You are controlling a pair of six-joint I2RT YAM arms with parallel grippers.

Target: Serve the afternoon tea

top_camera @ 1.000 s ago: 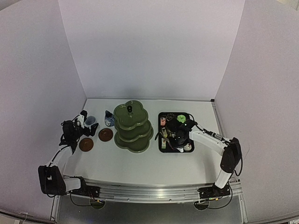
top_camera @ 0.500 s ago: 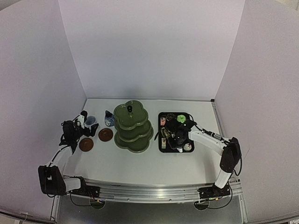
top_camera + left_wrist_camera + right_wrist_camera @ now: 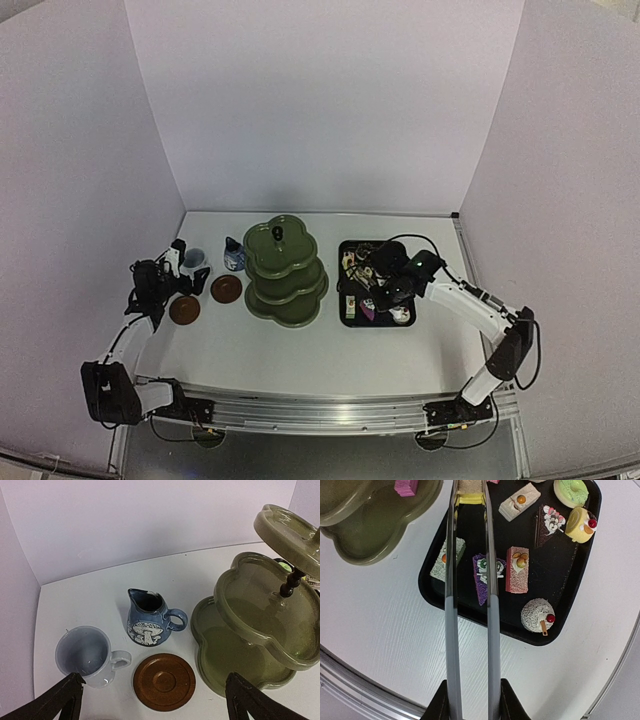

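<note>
The right tool [image 3: 472, 700] is closed on the long metal tongs [image 3: 451, 580]. Their tips have a small yellow-and-cream cake [image 3: 470, 492] between them, over the black rectangular tray [image 3: 560, 565] with other tiny colourful cakes [image 3: 517, 570]. The left tool [image 3: 154, 680] is wide open and empty, near the white mug [image 3: 85, 655] and the dark green three-tier scalloped stand [image 3: 250, 630].

The left arm [image 3: 128, 335] reaches forward along its own side of the table with the wrist low. The left gripper [image 3: 154, 690] faces forward and down, its 2 fingers [image 3: 65, 697] spread wide with nothing between them. The right arm [image 3: 465, 302] bends at an elbow set out to the right, the forearm running inward and forward. The right gripper [image 3: 474, 702] points downward, its fingers [image 3: 512, 707] clamped on the handle end of the metal tongs [image 3: 493, 630].
</note>
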